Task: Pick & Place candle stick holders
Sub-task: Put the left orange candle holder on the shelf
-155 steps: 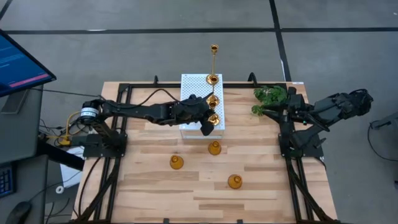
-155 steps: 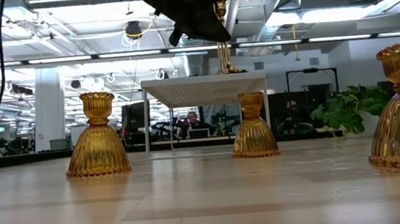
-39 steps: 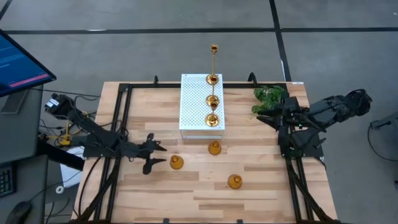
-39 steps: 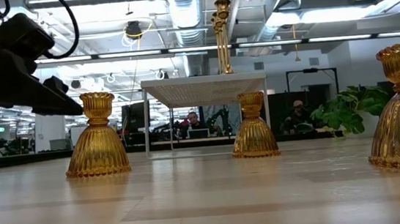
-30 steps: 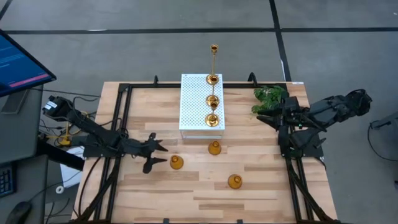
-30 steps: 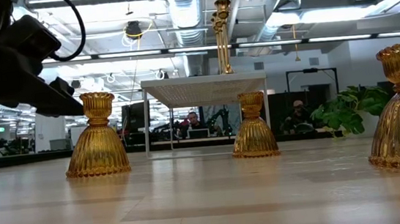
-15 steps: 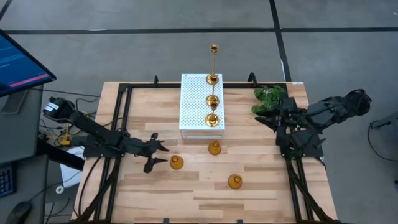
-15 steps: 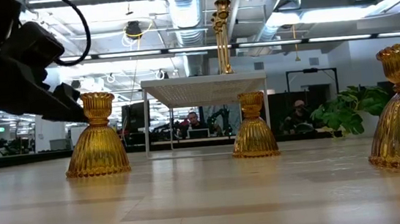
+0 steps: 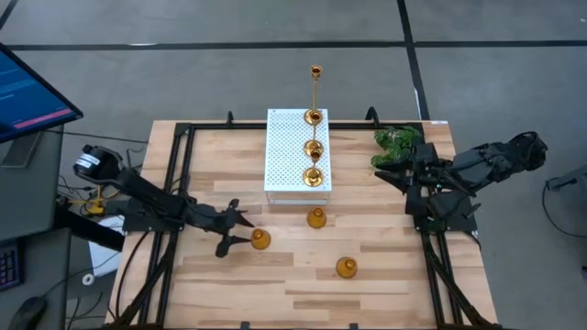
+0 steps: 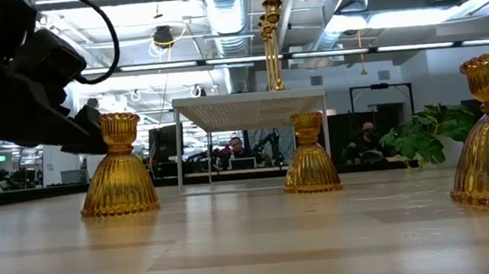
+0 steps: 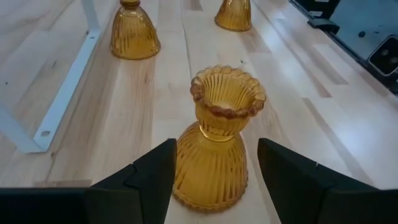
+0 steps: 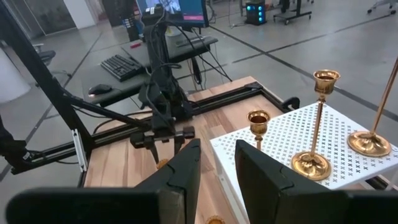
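Observation:
Three ribbed amber candle stick holders stand upright on their flared bases on the wooden table: one [image 9: 260,239] at front left, one [image 9: 316,218] before the box, one [image 9: 346,267] nearer the front. My left gripper [image 9: 246,229] is open and low, its fingertips just short of the front-left holder [image 11: 217,140], on its left. Three brass candlesticks [image 9: 314,147] stand on the white perforated box [image 9: 284,160]. My right gripper [image 12: 217,165] waits open and holds nothing at the table's right edge.
A green leafy plant [image 9: 396,142] sits at the far right corner beside the right arm [image 9: 459,170]. Black frame rails [image 9: 183,165] run along both table sides. Bare wood lies along the near edge. A monitor [image 9: 27,92] stands off the table's left.
My left gripper has come down from over the box toward the table's front left, up to the front-left holder, so that its open fingers now are just short of it. The holder has stayed in place.

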